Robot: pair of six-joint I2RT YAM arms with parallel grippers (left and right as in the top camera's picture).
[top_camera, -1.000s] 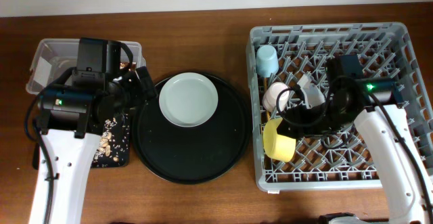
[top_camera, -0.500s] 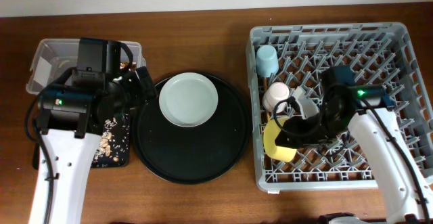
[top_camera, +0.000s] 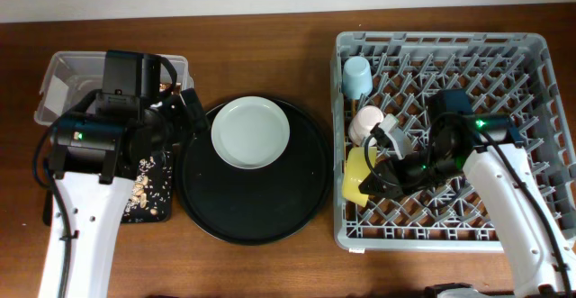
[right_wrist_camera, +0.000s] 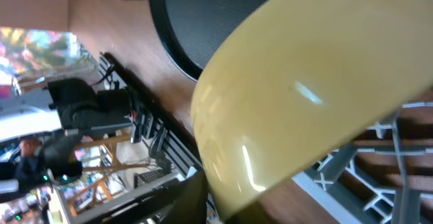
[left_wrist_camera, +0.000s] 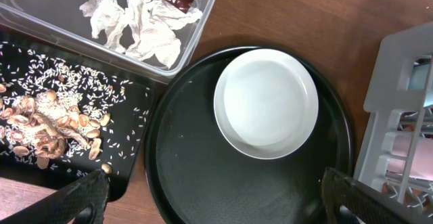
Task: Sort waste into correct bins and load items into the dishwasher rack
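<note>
Sideways, yellow bowl on edge in rack, right end effector pinching it, left end effector spread.

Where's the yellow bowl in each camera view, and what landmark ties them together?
Overhead: yellow bowl inside the dishwasher rack, at its left side.
Left wrist: not in it.
Right wrist: fills the middle of the picture.
Shared landmark: the rack, at left wrist's right edge, right wrist's lower right.
</note>
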